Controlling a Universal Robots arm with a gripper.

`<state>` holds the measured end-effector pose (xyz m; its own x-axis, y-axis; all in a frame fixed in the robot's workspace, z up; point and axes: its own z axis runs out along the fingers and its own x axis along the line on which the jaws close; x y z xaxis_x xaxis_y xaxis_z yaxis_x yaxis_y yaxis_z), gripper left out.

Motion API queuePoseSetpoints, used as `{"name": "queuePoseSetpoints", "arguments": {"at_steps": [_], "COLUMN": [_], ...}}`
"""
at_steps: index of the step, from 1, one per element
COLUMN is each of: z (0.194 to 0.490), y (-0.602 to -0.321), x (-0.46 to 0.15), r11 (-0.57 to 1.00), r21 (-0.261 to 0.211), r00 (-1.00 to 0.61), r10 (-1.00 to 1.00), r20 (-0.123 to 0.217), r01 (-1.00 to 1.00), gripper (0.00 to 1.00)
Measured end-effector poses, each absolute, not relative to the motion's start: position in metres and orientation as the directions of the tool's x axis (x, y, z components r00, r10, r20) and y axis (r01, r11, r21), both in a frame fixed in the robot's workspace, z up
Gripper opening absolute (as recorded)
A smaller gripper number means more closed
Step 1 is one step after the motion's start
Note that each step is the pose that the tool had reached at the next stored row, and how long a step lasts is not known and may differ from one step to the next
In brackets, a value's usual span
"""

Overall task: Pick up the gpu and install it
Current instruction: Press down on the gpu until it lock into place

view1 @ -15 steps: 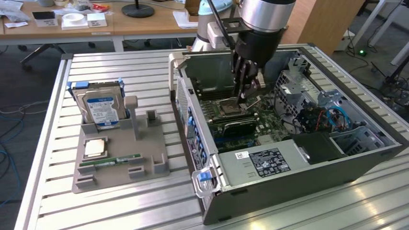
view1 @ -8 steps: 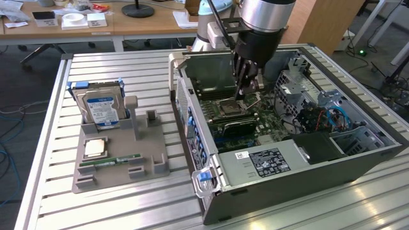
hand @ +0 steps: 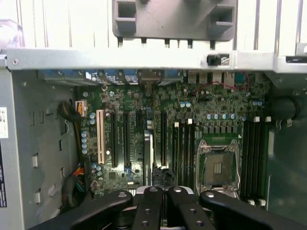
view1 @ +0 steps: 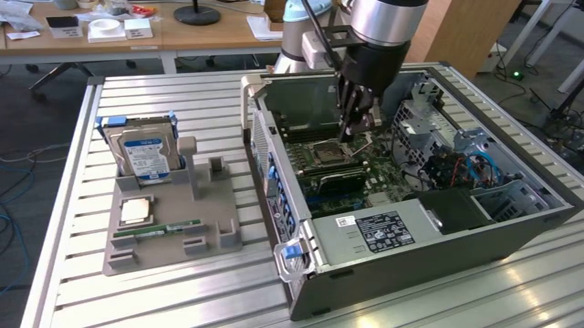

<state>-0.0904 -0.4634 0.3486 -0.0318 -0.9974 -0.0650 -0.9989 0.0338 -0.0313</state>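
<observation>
The gpu (view1: 338, 180) is a dark flat card standing on edge in a slot of the green motherboard (view1: 388, 174), inside the open computer case (view1: 273, 171). In the wrist view the gpu (hand: 147, 155) appears edge-on as a thin grey strip between the long slots. My gripper (view1: 351, 135) hangs inside the case over the board, between the CPU socket (view1: 327, 151) and the card. Its black fingers (hand: 149, 206) are shut together, and I see nothing between them. The gripper (hand: 162, 180) has its tips well above the card and away from it; they do not touch it.
A grey holder (view1: 205, 205) on the slatted table to the exterior view's left carries a hard drive (view1: 146, 154), a CPU (view1: 135, 210) and a RAM stick (view1: 169, 229). The case's walls, drive cage (view1: 429, 123) and power supply (view1: 383, 232) surround the board.
</observation>
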Motion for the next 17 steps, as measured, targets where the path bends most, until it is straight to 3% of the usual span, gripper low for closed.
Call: {"name": "queuePoseSetpoints", "arguments": {"at_steps": [17], "z": [0.328], "y": [-0.463], "x": [-0.087], "r11": [0.034], "r21": [-0.031], "r00": [-0.032], "r10": [-0.997], "r20": [-0.065], "r01": [-0.999], "gripper": [0.11]}}
